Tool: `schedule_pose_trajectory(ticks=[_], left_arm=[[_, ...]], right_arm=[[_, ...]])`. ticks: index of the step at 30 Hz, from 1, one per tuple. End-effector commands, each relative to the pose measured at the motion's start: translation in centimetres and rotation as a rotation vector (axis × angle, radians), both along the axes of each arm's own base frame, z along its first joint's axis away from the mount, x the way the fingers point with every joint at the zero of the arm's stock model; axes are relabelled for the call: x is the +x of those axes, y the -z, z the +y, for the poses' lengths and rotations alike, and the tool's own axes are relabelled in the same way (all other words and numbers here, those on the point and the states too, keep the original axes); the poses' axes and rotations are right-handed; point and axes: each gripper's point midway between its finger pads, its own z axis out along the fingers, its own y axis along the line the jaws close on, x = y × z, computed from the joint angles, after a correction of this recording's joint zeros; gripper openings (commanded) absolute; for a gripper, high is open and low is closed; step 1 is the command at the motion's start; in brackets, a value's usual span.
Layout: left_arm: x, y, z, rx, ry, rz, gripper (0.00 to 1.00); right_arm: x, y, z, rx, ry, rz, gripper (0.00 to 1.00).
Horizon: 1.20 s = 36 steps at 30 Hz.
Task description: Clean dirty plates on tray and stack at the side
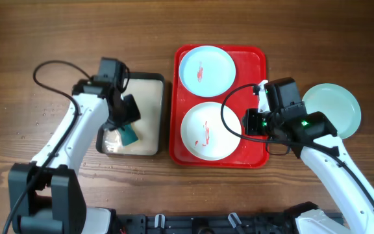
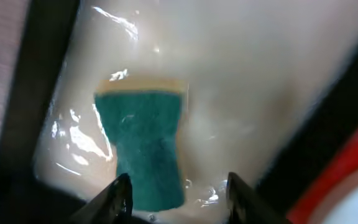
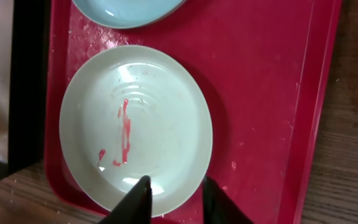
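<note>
Right fingers (image 3: 176, 190) are hanging over the near rim of the white plate (image 3: 160, 124). They are standing partly open with a modest gap, and nothing is sitting between them. Whether the tips are touching the plate, I cannot tell.

Left fingers (image 2: 180, 202) are closing, partly open, above the green sponge (image 2: 143, 149). The sponge's near end is lying between them. One finger is sitting close by its edge and the other is standing clear, so they are not clamping it.

The sponge is lying flat in the cream tray (image 2: 247, 93), green face up, with a yellow layer showing at its far end. Wet film is glinting around it. This black-rimmed tray is sitting on the worktop (image 1: 44, 39) just beside the red tray (image 1: 249, 65), on the left arm's side.

The white plate is resting in the near half of the red tray and is carrying a red streak down its middle, with a small blob beside the streak.

Beyond it, the light blue plate (image 1: 216, 71) is occupying the far half of the same tray and is showing a short red smear near its centre. The two plates are lying close together, rims nearly meeting.

Out on the right, off the tray, a third pale plate (image 1: 333, 109) is sitting on the bare worktop, partly hidden under the right arm. No red is showing on its visible part.
</note>
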Motion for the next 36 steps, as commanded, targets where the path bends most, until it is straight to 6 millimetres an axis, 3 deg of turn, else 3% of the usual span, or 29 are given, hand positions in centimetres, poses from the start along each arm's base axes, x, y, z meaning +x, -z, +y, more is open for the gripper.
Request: schedule_pose_trajectory(ticks=[1, 2, 3, 4, 7, 9, 13, 15, 17, 19, 21, 25, 27, 28, 30, 32, 34, 36], left_arm=[[-3.3, 4.8, 0.9, 0.025, -0.066, 0.063, 0.44], [-3.6, 5.6, 1.0, 0.024, -0.067, 0.054, 0.32], [-3.6, 6.1, 1.0, 0.021, -0.067, 0.041, 0.13], [-3.3, 5.9, 0.9, 0.019, -0.066, 0.030, 0.04], [-2.0, 4.2, 0.7, 0.015, -0.058, 0.008, 0.04], [0.3, 0.1, -0.5, -0.015, 0.021, -0.042, 0.04], [2.8, -7.3, -5.7, -0.109, 0.191, -0.169, 0.04], [2.7, -8.0, -8.4, -0.157, 0.251, -0.200, 0.04], [2.1, -7.4, -11.6, -0.188, 0.265, -0.196, 0.04], [1.5, -6.3, -14.4, -0.211, 0.295, -0.195, 0.04], [0.9, -4.1, -16.9, -0.226, 0.302, -0.169, 0.04], [-0.2, 2.0, -24.2, -0.304, 0.447, -0.116, 0.04], [-1.5, 6.1, -25.5, -0.284, 0.429, -0.042, 0.04], [-1.9, 8.1, -25.2, -0.243, 0.430, -0.013, 0.04], [-1.4, 9.6, -21.5, -0.077, 0.325, 0.005, 0.04], [-0.4, 9.1, -16.2, 0.130, 0.205, 0.013, 0.04], [0.2, 8.3, -12.3, 0.244, 0.148, 0.045, 0.04], [0.3, 8.3, -11.0, 0.252, 0.137, 0.073, 0.04]], right_arm=[[0.6, -0.7, -0.2, -0.013, 0.012, -0.028, 0.34], [0.7, -0.7, -0.3, -0.018, 0.014, -0.032, 0.35], [0.7, -0.7, -0.3, -0.018, 0.014, -0.033, 0.35], [0.8, -0.6, -0.7, -0.040, 0.027, -0.037, 0.36], [1.2, 0.0, -1.5, -0.062, 0.106, -0.017, 0.36], [2.1, 1.0, -1.1, -0.080, 0.062, -0.023, 0.32], [3.2, 4.9, -0.6, -0.125, -0.009, 0.039, 0.30], [3.5, 6.7, -0.4, -0.128, -0.015, 0.078, 0.31], [3.5, 9.5, 0.8, -0.086, -0.040, 0.148, 0.35], [2.9, 11.2, 1.9, -0.034, -0.064, 0.210, 0.29], [2.1, 13.2, 1.8, -0.031, -0.016, 0.290, 0.04], [2.1, 13.5, 1.8, -0.022, 0.029, 0.310, 0.04], [1.9, 13.5, 1.8, -0.024, 0.029, 0.316, 0.04], [1.9, 13.5, 1.8, -0.024, 0.029, 0.317, 0.04], [1.9, 13.5, 1.8, -0.024, 0.028, 0.317, 0.04], [1.9, 13.5, 1.7, -0.025, 0.025, 0.316, 0.04], [1.9, 13.5, 1.7, -0.025, 0.025, 0.316, 0.04], [1.8, 13.5, 1.7, -0.027, 0.023, 0.319, 0.05]])
